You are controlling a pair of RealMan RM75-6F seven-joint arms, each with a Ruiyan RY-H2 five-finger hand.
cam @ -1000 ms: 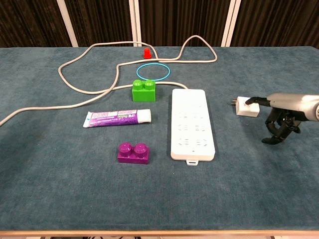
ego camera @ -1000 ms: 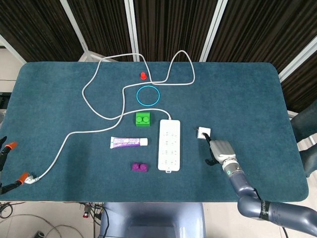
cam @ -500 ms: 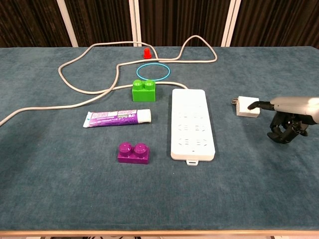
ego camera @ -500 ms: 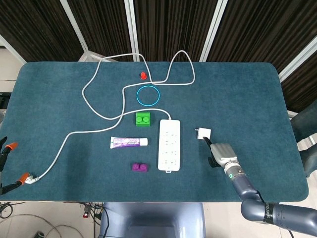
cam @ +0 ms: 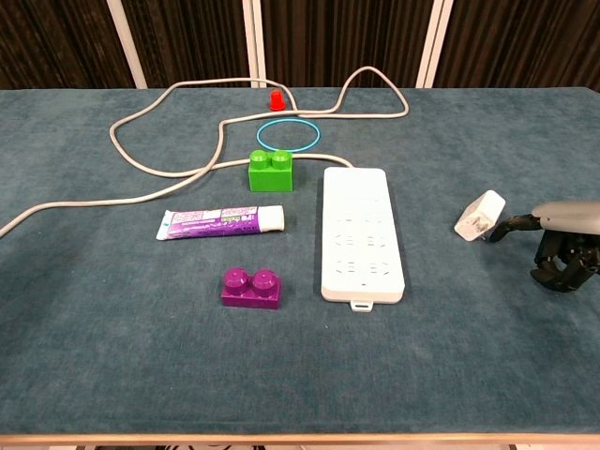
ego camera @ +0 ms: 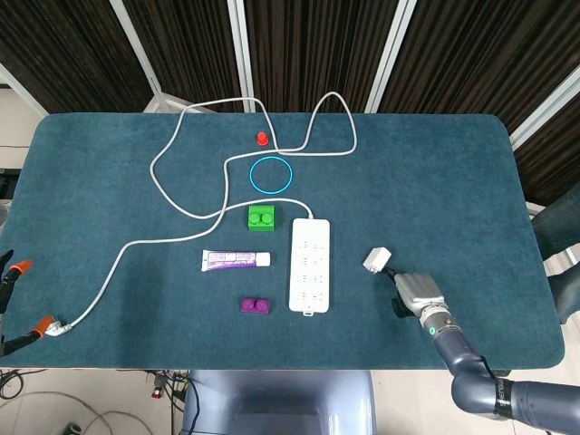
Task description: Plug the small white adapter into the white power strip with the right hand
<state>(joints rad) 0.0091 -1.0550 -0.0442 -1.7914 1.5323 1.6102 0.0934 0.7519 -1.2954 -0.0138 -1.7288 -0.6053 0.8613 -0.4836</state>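
Sweeping from the left of the bench (ego camera: 109, 181): a grey cord (ego camera: 172, 195) loops across the blue cloth, past a small red piece (ego camera: 262, 138) and a blue ring (ego camera: 271, 174). Next comes a green block (cam: 271, 171), a toothpaste tube (cam: 221, 222) lying flat, and a purple block (cam: 251, 288) nearer the front edge. White power strip (cam: 364, 234) sits lengthwise at centre, sockets up. Just right of it, the small white adapter (cam: 479, 215) is tipped up on an edge, tilted, apart from the strip. Right hand (cam: 558, 239) comes in from the right edge, one fingertip (cam: 499, 228) stretched out and touching the adapter's right side, the other fingers curled under, dark tips pointing down at the cloth. It holds nothing; that one finger only rests against the adapter. Left hand shows only at the left edge of the head view.
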